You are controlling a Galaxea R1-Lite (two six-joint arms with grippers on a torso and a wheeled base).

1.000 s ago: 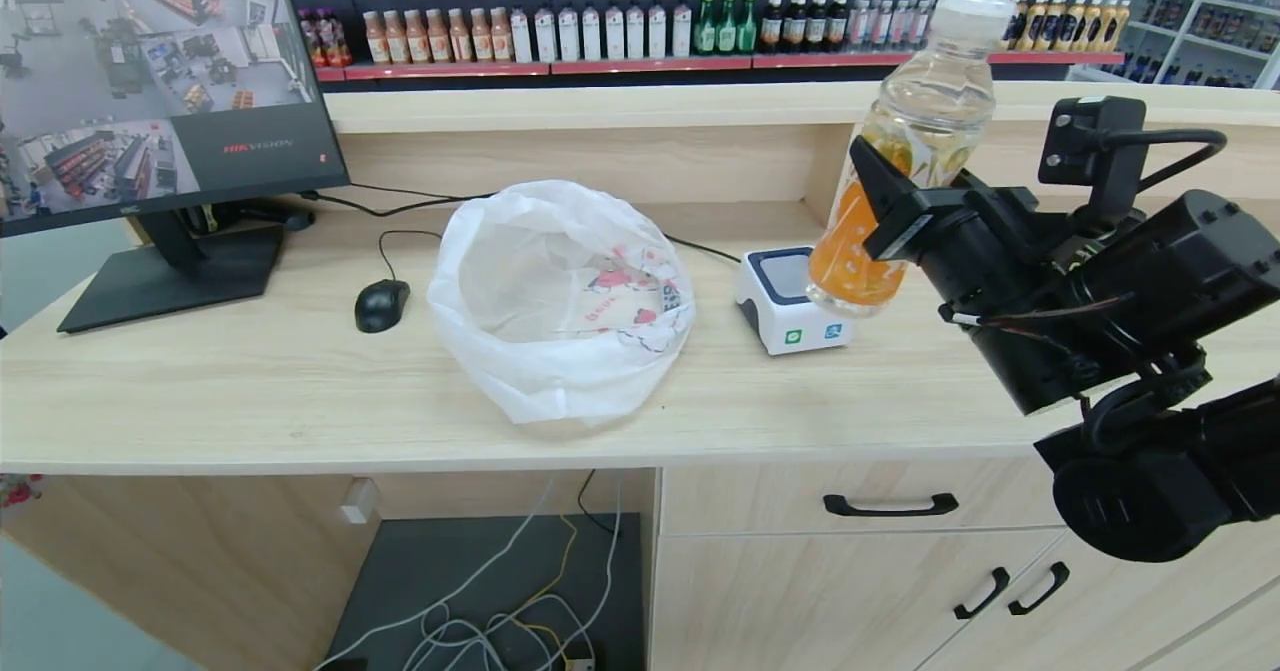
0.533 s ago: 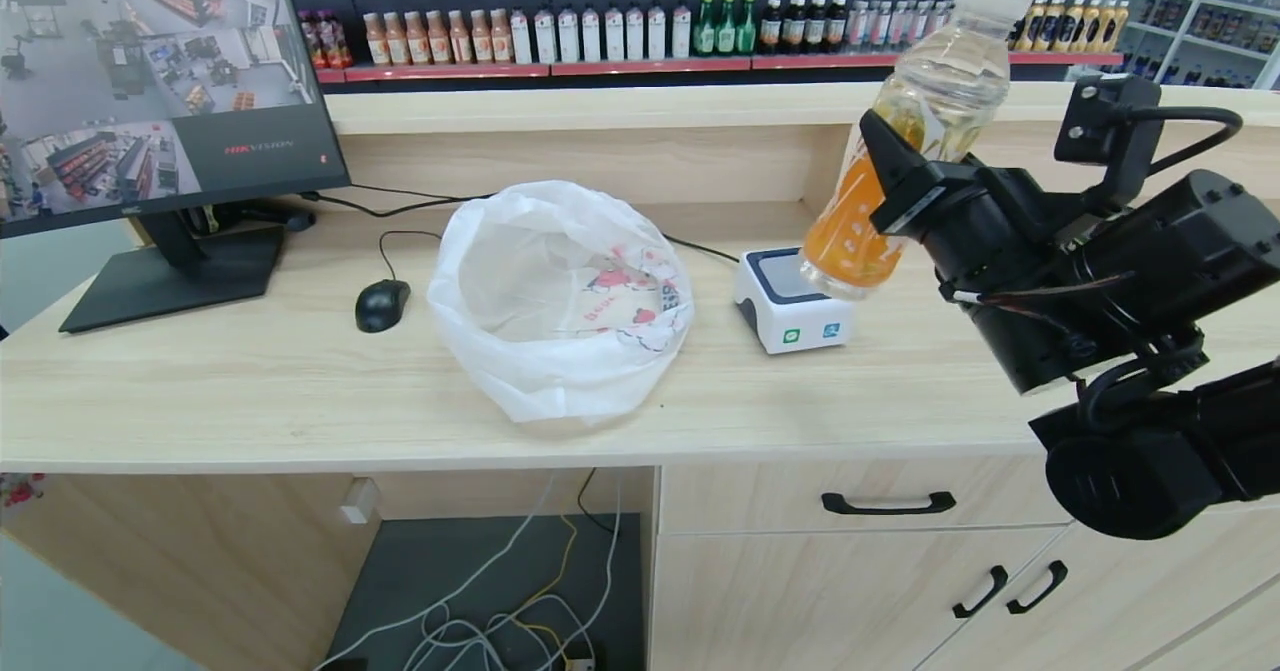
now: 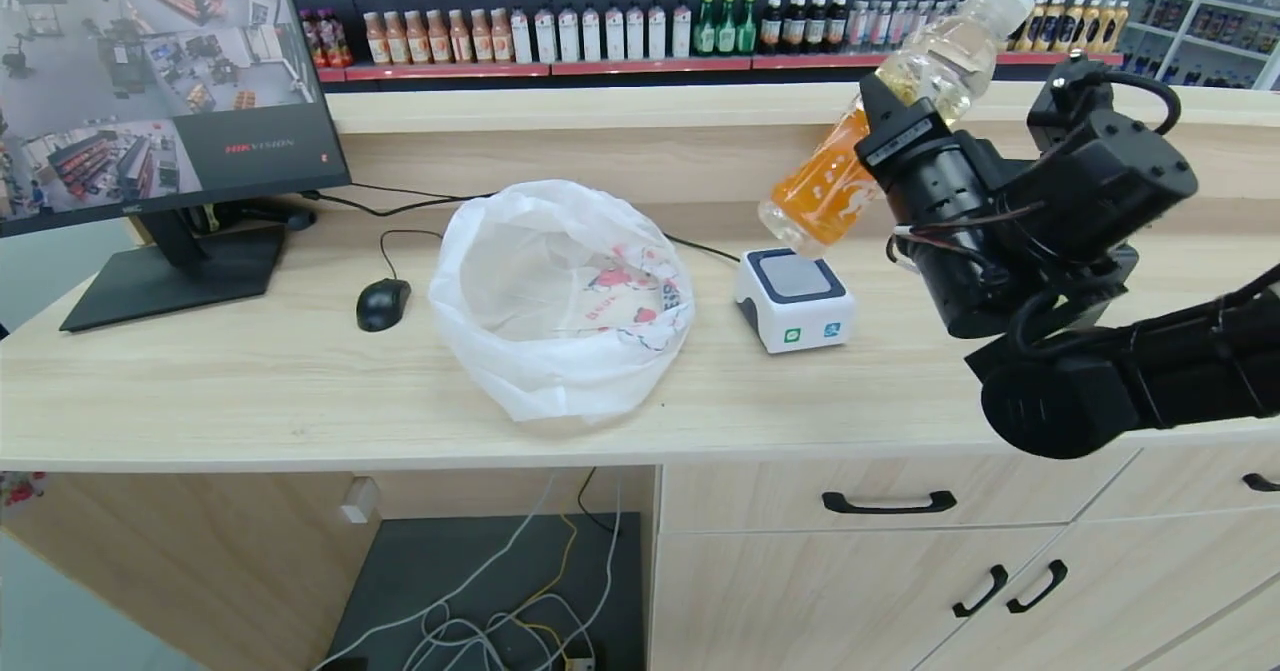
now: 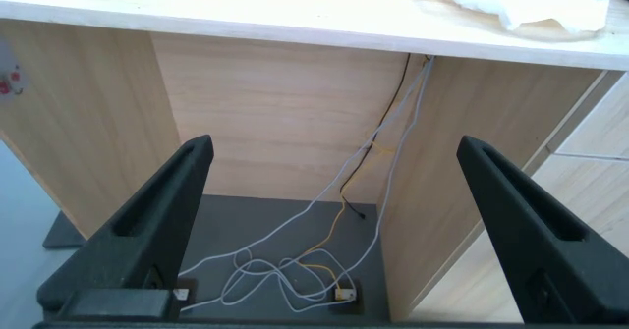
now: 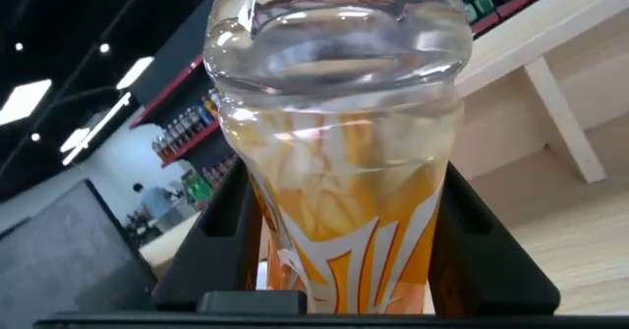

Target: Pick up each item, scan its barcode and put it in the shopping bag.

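My right arm (image 3: 1150, 381) extends in from the right, wrist raised; my right gripper (image 3: 885, 126) clamps a tilted drink bottle (image 3: 825, 186) at mid-body, held aloft. My left gripper (image 4: 334, 152) sits low, both fingers (image 4: 157, 211) spread wide apart.

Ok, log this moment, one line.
right hand shut on bottle | bottle tilted over scanner | left hand open in front of counter | bag open
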